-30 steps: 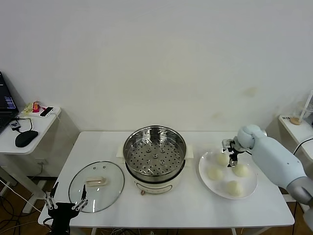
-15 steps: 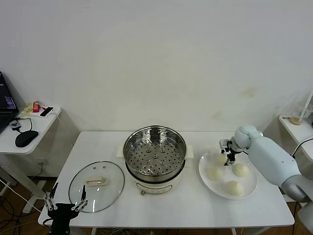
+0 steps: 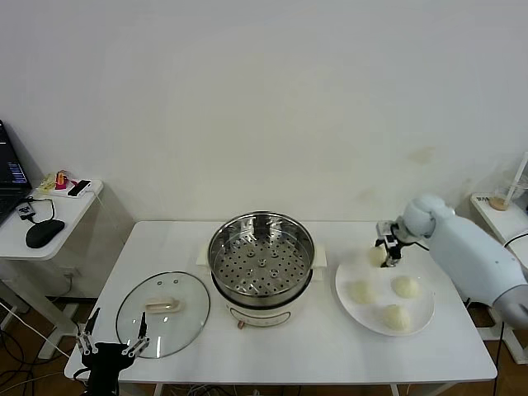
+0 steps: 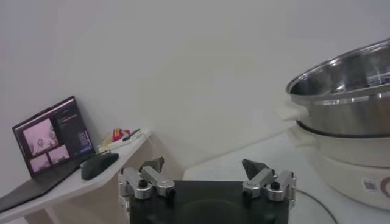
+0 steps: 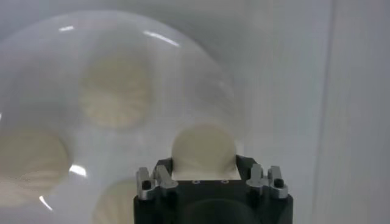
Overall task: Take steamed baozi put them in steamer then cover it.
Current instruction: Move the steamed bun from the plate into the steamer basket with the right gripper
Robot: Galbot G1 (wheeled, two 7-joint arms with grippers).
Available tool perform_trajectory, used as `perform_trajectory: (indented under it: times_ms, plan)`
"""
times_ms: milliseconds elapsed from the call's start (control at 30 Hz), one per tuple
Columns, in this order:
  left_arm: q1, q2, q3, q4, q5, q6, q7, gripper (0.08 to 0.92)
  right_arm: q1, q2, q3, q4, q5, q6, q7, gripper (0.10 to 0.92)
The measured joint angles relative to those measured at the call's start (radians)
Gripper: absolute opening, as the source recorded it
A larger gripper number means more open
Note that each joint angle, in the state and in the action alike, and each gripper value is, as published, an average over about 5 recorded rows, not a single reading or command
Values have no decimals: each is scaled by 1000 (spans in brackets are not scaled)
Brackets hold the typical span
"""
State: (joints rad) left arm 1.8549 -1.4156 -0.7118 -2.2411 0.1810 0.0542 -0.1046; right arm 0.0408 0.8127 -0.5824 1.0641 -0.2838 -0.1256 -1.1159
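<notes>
Above plate [image 3: 421, 318], right pincer [image 3: 388, 249] clamps one round baozi [image 3: 378, 255].

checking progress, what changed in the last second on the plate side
The right gripper, shut on one baozi, has lifted it off the plate; three buns remain there. The steamer, cover and left gripper stayed put.

Right arm extended forward from the robot's right side, its end effector [image 3: 385, 250] pointing downward with the fingers [image 5: 163, 175] closed on a baozi [image 5: 203, 151] held raised. Left arm parked low at the near left, its end effector [image 3: 110, 345] with fingers spread apart and holding nothing.
</notes>
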Motion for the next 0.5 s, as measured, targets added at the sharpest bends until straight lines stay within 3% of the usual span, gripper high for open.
perform_trajectory:
  times_ms: [500]
  plan:
    - [-4,17,2,-6,-8,2,-4,823,348,52,-294,153,292,-10,52,647]
